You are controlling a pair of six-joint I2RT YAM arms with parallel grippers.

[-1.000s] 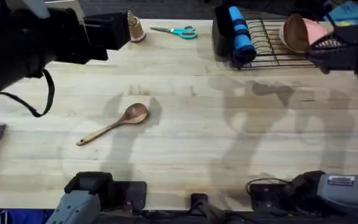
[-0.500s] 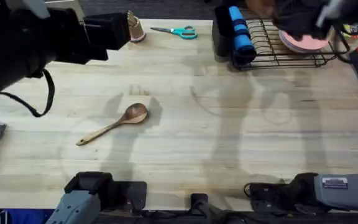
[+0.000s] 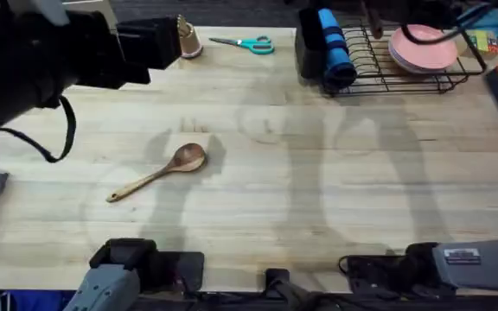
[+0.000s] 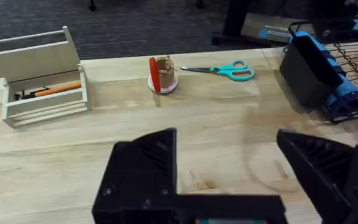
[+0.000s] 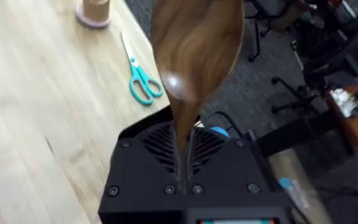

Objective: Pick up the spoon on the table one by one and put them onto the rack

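Over at the far right, the blurred dark shape that hung above the rack [image 3: 405,60] half a second ago has drawn up and back, so the pink plate [image 3: 422,47] in its slots now shows plainly.

At the left, the left arm rises close under the overhead camera, and its wrist view shows the left pincer [image 4: 244,171] released, fingers wide apart, hovering above the surface [image 3: 318,207] and gripping nothing. The beige organiser [image 4: 39,81], a small cup [image 4: 161,74] and the teal-handled scissors [image 4: 219,70] lie beyond it. Nearer the middle left, the light tan spoon [image 3: 158,171] lies flat on the planks, bowl toward the far side, untouched.

To the right, the black cutlery holder [image 3: 311,47] stands at the rack's near end with a blue thing [image 3: 335,52] beside it. The right pincer [image 5: 184,180] is clenched on the handle of the darker spoon [image 5: 194,46], bowl pointing away from the wrist; the scissors appear beneath it.

I judge the risk to be in the drop: the thin handle is pinched at one end only, so the heavy bowl may swing and catch a wire, or the spoon may fall beside the holder.
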